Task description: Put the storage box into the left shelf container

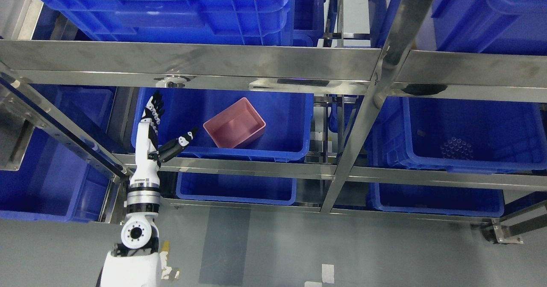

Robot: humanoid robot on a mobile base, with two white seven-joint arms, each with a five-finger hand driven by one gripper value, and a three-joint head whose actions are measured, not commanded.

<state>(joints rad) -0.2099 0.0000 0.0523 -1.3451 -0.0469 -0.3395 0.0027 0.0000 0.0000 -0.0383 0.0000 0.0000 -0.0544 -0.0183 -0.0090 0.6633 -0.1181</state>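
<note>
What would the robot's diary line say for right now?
left robot hand: open, empty | pink storage box: tilted inside blue container | right arm: unseen | step: box placed

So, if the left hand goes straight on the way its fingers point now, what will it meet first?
Probably the steel shelf rail just above the left hand, whose open fingers point up. Depth is unclear; it might pass behind the rail.

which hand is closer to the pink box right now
Left. The left hand is open just left of the pink storage box, which lies tilted inside the blue container on the shelf. The right hand is not in view.
</note>
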